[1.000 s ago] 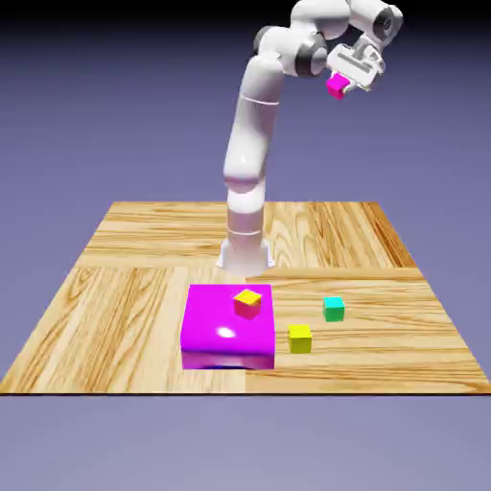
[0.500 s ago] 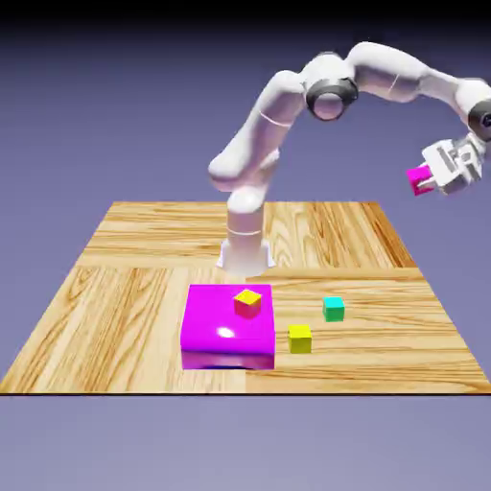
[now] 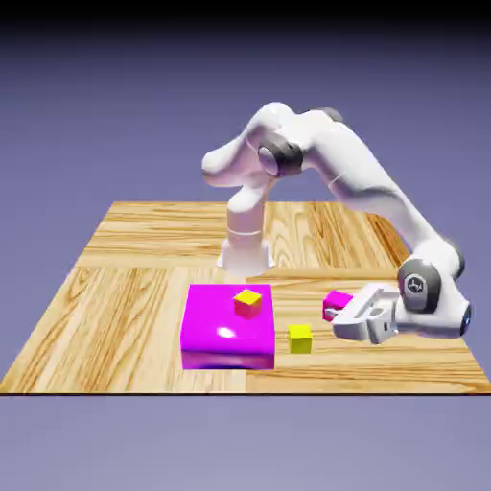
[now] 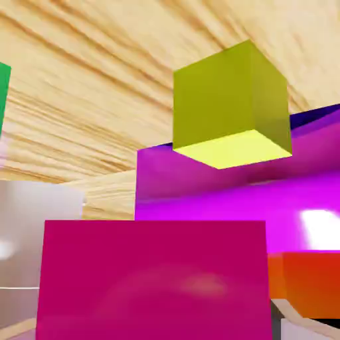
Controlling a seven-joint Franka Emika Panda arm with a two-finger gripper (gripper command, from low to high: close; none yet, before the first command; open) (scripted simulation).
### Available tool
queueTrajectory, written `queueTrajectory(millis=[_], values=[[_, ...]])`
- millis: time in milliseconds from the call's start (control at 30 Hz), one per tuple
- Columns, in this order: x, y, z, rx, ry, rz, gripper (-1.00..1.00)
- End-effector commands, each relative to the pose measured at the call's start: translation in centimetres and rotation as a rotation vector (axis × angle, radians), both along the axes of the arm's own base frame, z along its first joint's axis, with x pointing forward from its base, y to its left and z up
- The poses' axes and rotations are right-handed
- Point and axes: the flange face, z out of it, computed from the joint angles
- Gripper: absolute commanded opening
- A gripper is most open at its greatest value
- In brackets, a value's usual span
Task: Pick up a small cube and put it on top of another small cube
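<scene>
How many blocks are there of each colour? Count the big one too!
Magenta: 2, the big flat block and the small magenta cube
Yellow-green: 1, the yellow-green cube
Yellow top: 1, the yellow-topped cube
Teal: 1, the teal cube, only an edge showing in the hand view
Total: 5

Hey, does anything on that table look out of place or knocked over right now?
Nothing stands out. The yellow-green cube sits flat on the table, the yellow-topped cube squarely on the big magenta block, and the gripper holds the small magenta cube.
</scene>
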Motion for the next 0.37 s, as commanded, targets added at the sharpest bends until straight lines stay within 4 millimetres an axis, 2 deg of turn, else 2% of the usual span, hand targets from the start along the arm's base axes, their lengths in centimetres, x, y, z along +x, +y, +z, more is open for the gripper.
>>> queueTrajectory(millis=[0, 167, 200, 233, 333], values=[[-0.5, -0.7, -0.6, -0.001, -0.001, 0.002, -1.0], [-3.0, -3.8, -3.1, 0.001, 0.0, 0.001, -1.0], [-3.0, -3.8, -3.1, 0.001, 0.0, 0.001, 1.0], [-3.0, -3.8, -3.1, 0.001, 0.0, 0.001, 1.0], [-1.2, -1.7, -1.5, -0.001, -0.001, 0.002, 1.0]])
